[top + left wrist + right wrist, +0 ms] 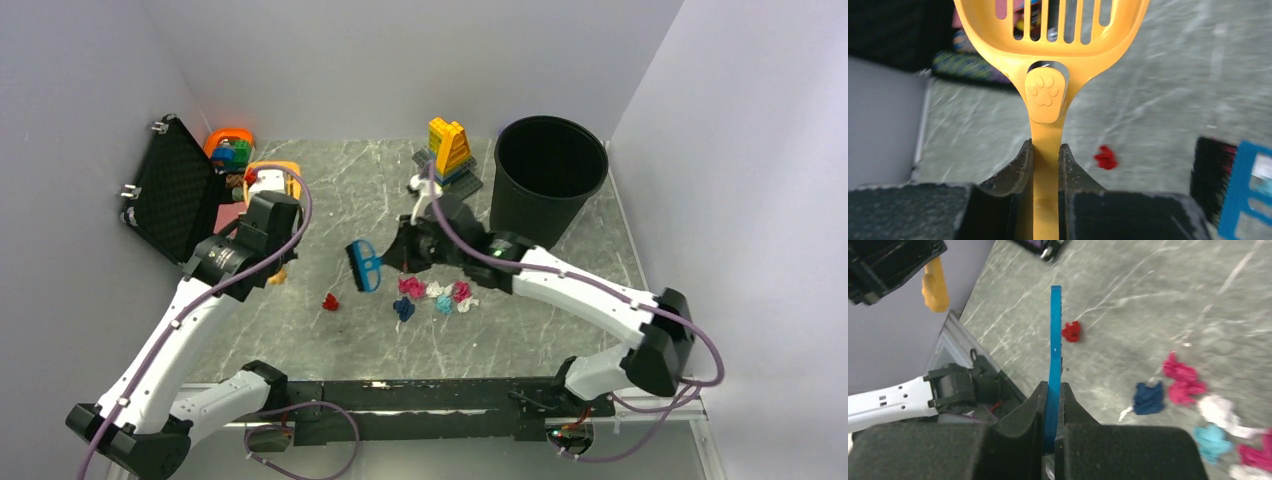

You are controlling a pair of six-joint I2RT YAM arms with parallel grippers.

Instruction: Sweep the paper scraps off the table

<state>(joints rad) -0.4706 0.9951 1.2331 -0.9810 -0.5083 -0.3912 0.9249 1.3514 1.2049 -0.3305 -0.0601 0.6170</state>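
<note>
Table (330, 200) is lying grey-green and veined, with white walls (400, 60) closing in 3 sides. Left gripper (1046, 150) is clamping shut on the yellow scoop (1048, 60) handle. Right gripper (1054, 390) is pinching the blue brush (1055, 340) edge-on. Scraps (1173, 385) are lying on the table right of the right fingers (1023, 410), with 1 red scrap (1071, 331) just beyond the brush tip. Only the top view is showing the black bin (548, 175); only the left wrist view is showing the scoop's paw emblem (1044, 92).

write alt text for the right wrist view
The right gripper is shut on a blue brush, seen edge-on above the marbled table. One red scrap lies just right of it; pink, dark blue, teal and white scraps cluster at lower right.
</note>
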